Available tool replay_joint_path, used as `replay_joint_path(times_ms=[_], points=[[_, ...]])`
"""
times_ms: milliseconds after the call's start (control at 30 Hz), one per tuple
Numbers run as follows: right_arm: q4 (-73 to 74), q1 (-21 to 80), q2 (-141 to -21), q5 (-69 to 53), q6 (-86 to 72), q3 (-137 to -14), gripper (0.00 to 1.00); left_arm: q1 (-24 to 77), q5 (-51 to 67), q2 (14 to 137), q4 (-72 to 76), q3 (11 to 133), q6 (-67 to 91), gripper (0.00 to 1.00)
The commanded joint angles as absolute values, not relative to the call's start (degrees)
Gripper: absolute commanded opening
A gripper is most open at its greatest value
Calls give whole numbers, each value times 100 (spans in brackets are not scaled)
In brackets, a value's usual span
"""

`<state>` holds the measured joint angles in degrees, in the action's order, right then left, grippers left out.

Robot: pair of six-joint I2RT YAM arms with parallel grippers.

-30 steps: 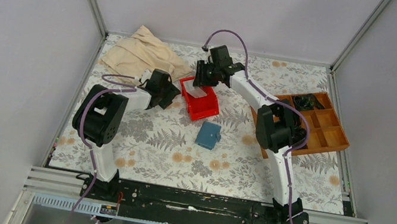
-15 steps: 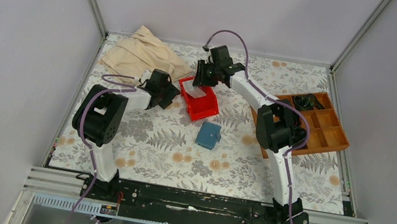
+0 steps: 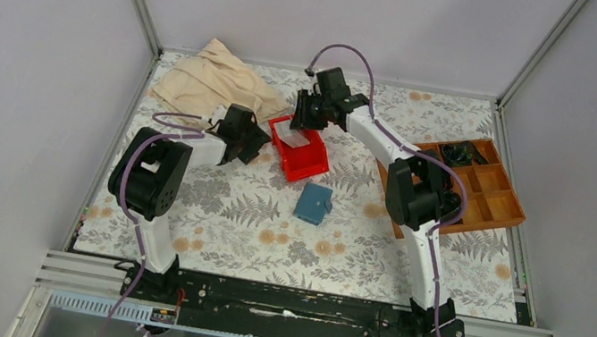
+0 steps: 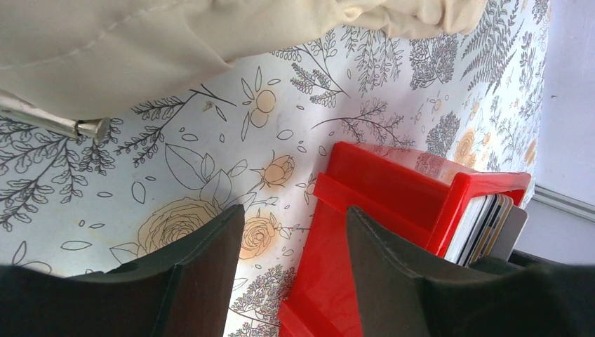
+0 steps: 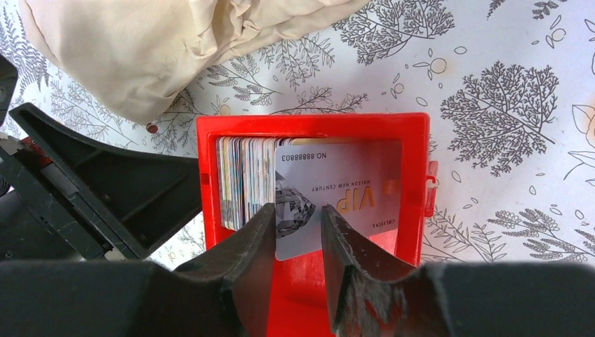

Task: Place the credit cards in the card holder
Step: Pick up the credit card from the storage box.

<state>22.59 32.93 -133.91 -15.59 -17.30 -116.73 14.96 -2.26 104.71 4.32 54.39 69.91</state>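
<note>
The credit cards (image 5: 242, 179) stand as a stack inside a red bin (image 5: 309, 123); a silver VIP card (image 5: 351, 189) leans face-up against them. My right gripper (image 5: 297, 214) hovers just above this card, jaws a little apart, holding nothing; it also shows in the top view (image 3: 303, 119). My left gripper (image 4: 295, 217) is open at the bin's left side, one finger over the table and one over the bin (image 4: 393, 196), with card edges (image 4: 491, 225) showing. The teal-blue card holder (image 3: 314, 203) lies closed on the table in front of the bin (image 3: 307, 163), apart from both grippers.
A beige cloth (image 3: 213, 83) lies at the back left, close behind the left gripper (image 3: 261, 143). A brown wooden compartment tray (image 3: 489, 199) with dark items sits at the right. Grey walls enclose the floral-patterned table.
</note>
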Motion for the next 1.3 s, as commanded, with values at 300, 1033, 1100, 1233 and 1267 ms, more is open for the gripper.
replay_joint_path(times_ms=[300, 1033, 1100, 1233, 1267], points=[[2554, 3419, -12751, -1652, -1702, -11915, 32, 1519, -128, 10522, 76, 5154, 6891, 63], [2848, 3550, -12043, 432, -891, -11403, 4, 1556, -184, 10299, 99, 5071, 6848, 63], [2812, 3569, -11935, 628, -799, -11312, 3, 1554, -224, 10225, 52, 5067, 6775, 63], [2794, 3595, -11687, 866, -610, -11137, 0, 1558, -289, 10037, -70, 5057, 6497, 64], [2809, 3595, -11613, 881, -579, -11100, 0, 1556, -299, 9969, -115, 5054, 6405, 64]])
